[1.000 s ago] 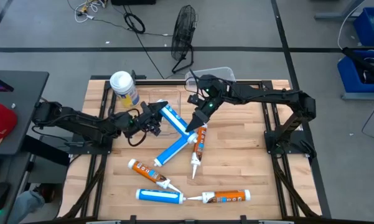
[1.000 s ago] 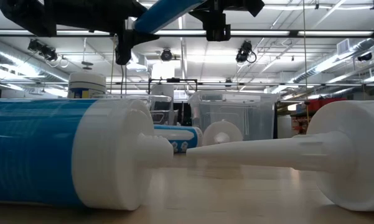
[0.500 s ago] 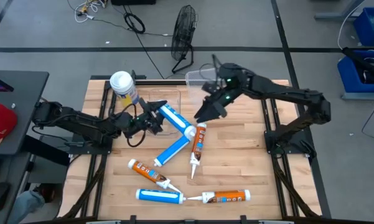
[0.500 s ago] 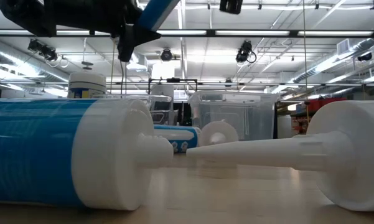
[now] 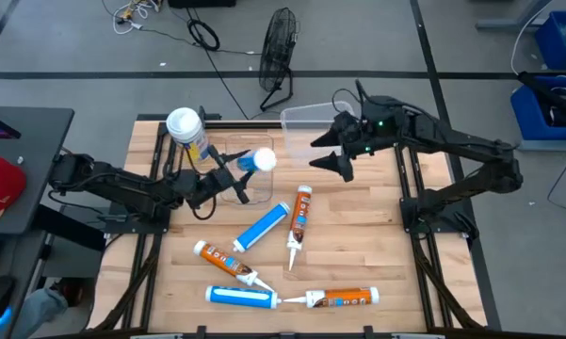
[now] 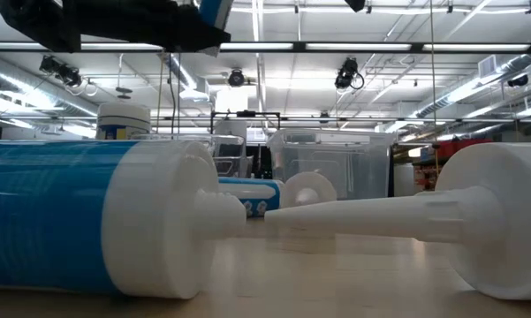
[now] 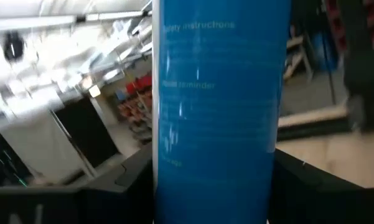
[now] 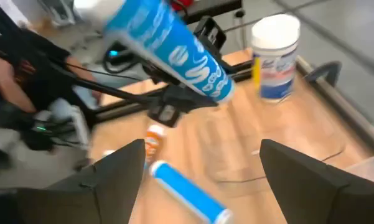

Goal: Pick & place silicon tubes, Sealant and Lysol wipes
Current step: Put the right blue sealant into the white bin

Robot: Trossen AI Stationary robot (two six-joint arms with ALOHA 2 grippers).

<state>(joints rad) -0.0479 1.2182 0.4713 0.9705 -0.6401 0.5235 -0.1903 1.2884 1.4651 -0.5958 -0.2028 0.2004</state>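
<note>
My left gripper (image 5: 232,177) is at the table's left middle, shut on a blue tube (image 5: 254,163) that stands nearly on end above the table, white end up. The blue tube (image 8: 174,50) also shows in the right wrist view. My right gripper (image 5: 324,155) hangs open and empty, high over the far middle of the table, to the right of that tube. The Lysol wipes (image 5: 187,129) stand upright on their base at the far left. Two more blue tubes (image 5: 264,226) (image 5: 240,298) and three orange tubes (image 5: 301,213) (image 5: 223,260) (image 5: 344,298) lie flat on the wood. My left gripper pinches the blue tube's round body (image 7: 168,190) between its two fingers (image 7: 127,183), which lie across the tube. The right wrist view shows the hold near the tube's lower end (image 8: 215,84). The fingers come about level from the table's left. The tube is lifted clear and tilted.
A clear plastic bin (image 5: 313,116) stands at the far edge, just beyond my right gripper. A flat clear sheet (image 5: 240,151) lies under the held tube. A fan (image 5: 278,47) and cables are on the floor beyond the table. A seated person (image 8: 12,81) shows past the table's left side.
My left gripper has rolled in place, swinging the blue tube from a slant toward the table's right up onto its end, white end now on top. My right gripper has risen and gone back toward the far right, away from the tube, staying open.
</note>
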